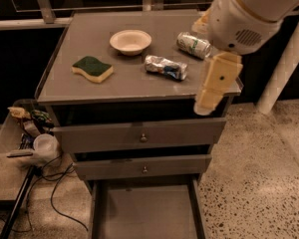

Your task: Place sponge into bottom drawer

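Note:
The sponge [92,68], dark green on top with a pale yellow body, lies flat on the left part of the grey cabinet top [89,91]. The bottom drawer [144,213] is pulled out at the lower edge of the view, and its flat grey floor shows nothing in it. My gripper [206,102] hangs from the large white arm at the right and points down over the cabinet's front right corner. It is far to the right of the sponge and holds nothing that I can see.
A pale bowl [130,42], a crushed silver can and a white can with green print lie on the cabinet top. Two upper drawers with small knobs [143,138] are shut. A clear bin of clutter [27,136] and cables lie on the floor at left.

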Action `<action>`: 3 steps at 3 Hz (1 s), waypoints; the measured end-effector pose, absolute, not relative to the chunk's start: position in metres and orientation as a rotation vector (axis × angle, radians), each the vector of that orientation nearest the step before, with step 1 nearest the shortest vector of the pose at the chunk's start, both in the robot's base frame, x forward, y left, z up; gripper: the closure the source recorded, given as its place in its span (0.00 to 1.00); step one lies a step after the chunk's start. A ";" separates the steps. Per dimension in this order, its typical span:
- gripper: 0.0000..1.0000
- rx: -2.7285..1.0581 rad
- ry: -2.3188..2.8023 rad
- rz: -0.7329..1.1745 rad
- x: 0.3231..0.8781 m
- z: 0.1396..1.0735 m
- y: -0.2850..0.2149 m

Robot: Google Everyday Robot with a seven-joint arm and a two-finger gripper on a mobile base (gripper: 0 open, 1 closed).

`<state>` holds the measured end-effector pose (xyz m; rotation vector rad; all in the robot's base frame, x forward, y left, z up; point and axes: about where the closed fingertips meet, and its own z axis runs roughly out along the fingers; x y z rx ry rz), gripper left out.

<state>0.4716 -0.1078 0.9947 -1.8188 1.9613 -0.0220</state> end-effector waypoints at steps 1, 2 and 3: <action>0.00 -1.689 1.915 0.141 0.498 0.989 -0.076; 0.00 -1.575 1.899 0.255 0.523 0.981 -0.054; 0.00 -1.568 1.891 0.252 0.524 0.983 -0.052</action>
